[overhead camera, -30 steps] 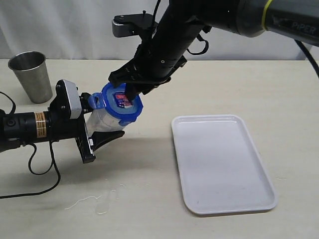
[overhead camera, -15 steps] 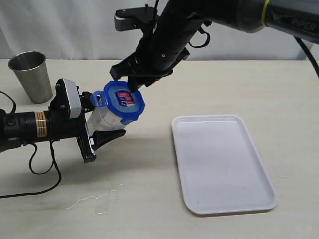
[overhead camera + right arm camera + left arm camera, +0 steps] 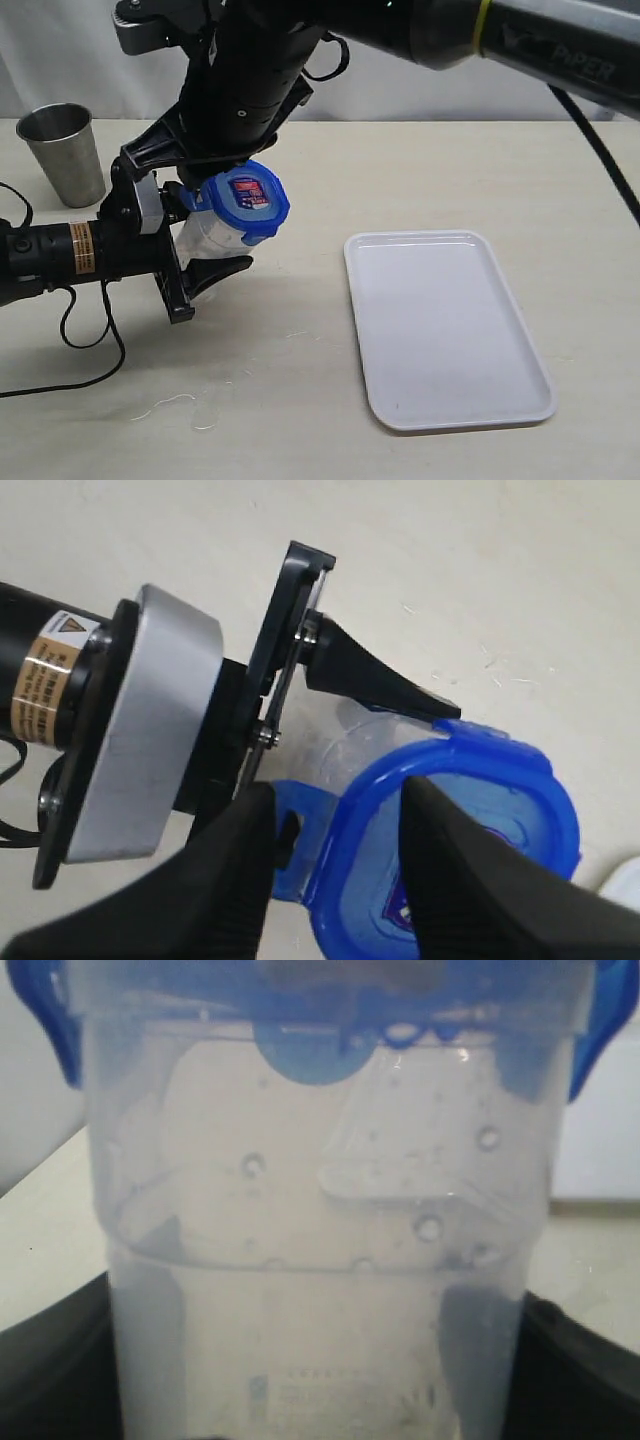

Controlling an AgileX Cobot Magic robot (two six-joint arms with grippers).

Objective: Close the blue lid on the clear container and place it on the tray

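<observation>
Clear container (image 3: pixel 320 1260) clamped in left claw (image 3: pixel 214 236); right claw (image 3: pixel 338 875) parted, straddling blue lid (image 3: pixel 246 203) edge.

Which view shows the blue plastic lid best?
Exterior: whole blue plastic lid, sticker face visible, atop the tilted clear plastic container. Left wrist sees only its rim and flaps; right wrist crops it.

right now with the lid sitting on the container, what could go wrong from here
The left end effector holds the clear container tilted; a push from the right end effector on the blue lid could twist it in that grip.
One side flap sticks out, seemingly unlatched, so the lid might pop off on the way to the tray.
The right arm hangs close over the left arm; they could bump.
</observation>
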